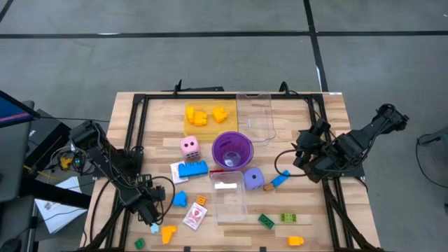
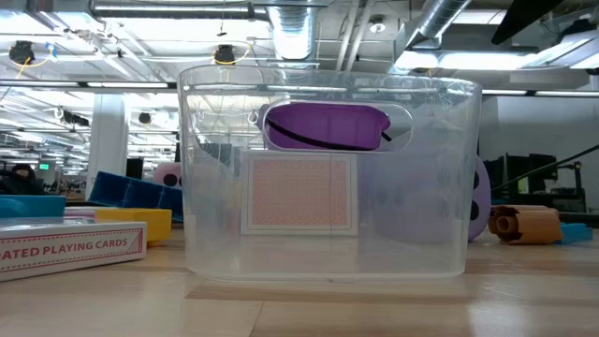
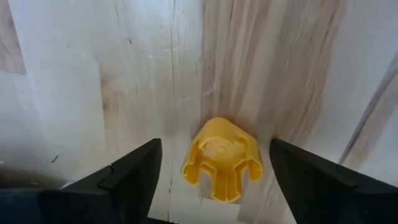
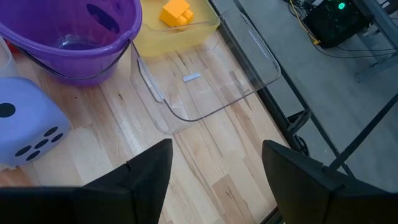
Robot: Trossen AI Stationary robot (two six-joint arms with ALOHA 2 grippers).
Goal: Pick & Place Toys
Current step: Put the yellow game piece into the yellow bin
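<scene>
My left gripper (image 1: 155, 215) is open near the table's front left, low over the wood. In the left wrist view its two fingers (image 3: 214, 149) stand on either side of a small yellow plastic piece (image 3: 221, 158) without touching it. The piece lies on the table and is hidden under the gripper in the high view (image 1: 168, 233). My right gripper (image 1: 299, 155) is open and empty at the right, beside the purple cup (image 1: 232, 150); the right wrist view (image 4: 217, 149) shows bare wood between its fingers. A pink die (image 1: 189, 146), a blue brick (image 1: 192, 169), a purple die (image 1: 253, 178) and a card box (image 1: 196, 215) lie mid-table.
A yellow tray (image 1: 206, 117) with yellow bricks and a clear tray (image 1: 253, 115) stand at the back. Another clear tray (image 1: 229, 196) holding a card stands in front of the cup. Green (image 1: 265, 221) and yellow (image 1: 295, 241) bricks lie near the front edge.
</scene>
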